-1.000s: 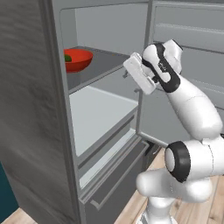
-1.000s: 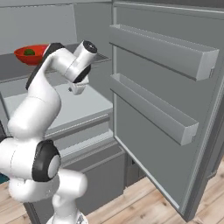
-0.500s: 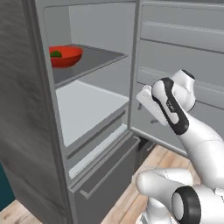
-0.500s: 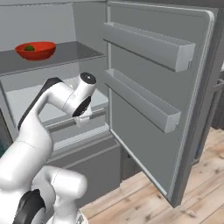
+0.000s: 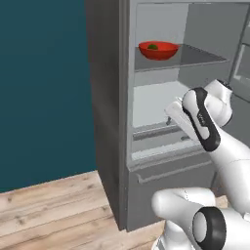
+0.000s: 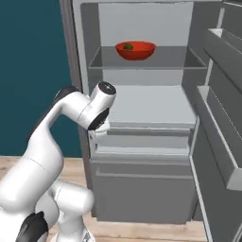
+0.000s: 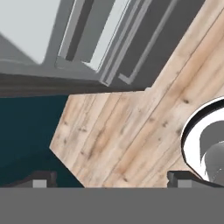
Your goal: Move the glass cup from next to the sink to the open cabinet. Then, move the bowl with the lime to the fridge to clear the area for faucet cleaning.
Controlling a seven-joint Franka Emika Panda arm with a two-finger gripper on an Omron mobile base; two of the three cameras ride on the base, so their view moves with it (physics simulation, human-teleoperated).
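You can see the bowl resting on the upper glass shelf inside the fridge, with the lime in it. Your gripper points down at the wooden floor, well below the bowl; its finger tips stand wide apart with nothing between them

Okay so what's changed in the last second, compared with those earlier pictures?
The base has backed away from the fridge and swung, so the whole view shifted. The arm has pulled back and down from shelf height, and the gripper now points at the wooden floor, open and empty. The red bowl with the lime stayed on the shelf.
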